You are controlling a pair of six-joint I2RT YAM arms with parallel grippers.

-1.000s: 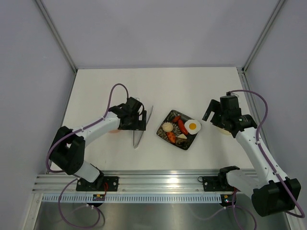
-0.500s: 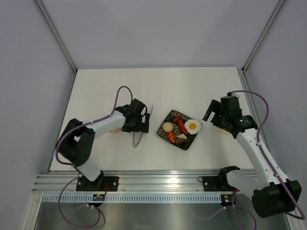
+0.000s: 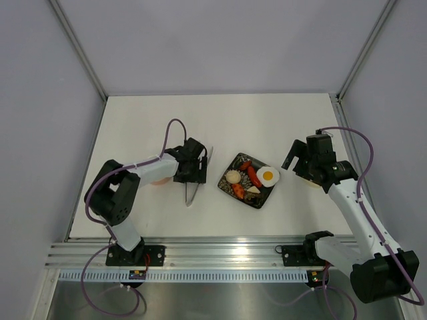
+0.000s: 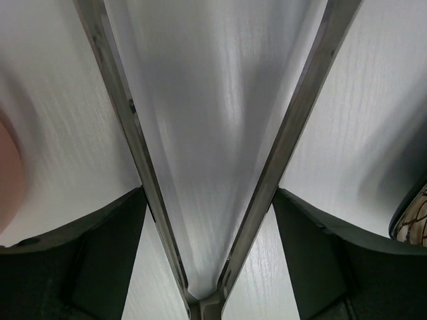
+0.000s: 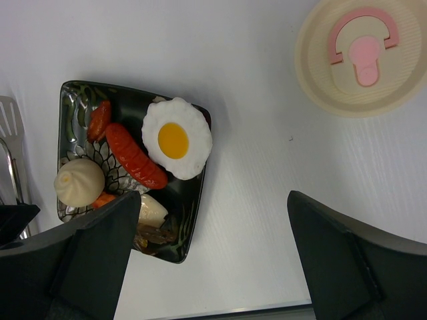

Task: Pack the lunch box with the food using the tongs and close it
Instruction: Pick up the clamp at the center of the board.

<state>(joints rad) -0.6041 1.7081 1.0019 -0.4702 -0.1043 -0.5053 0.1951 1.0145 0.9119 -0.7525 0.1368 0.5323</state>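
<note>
Top cam: lunch box (image 3: pixel 158 180) mostly hidden under L arm (image 3: pixel 143 169), lid (image 3: pixel 309 180) partly under R arm (image 3: pixel 347 193). L wrist cam: tongs (image 4: pixel 118 100) sharp, tips cut off at top edge.

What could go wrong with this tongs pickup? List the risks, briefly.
1. The left hand straddles both thin arms of the tongs, which lie flat on the table. Its fingers may slide over them or catch only one.
2. The plate lies just beside the tongs. Swinging tips could knock it, and the fried egg overhangs its edge.
3. The lunch box is mostly hidden under the left arm, which might bump it.
</note>
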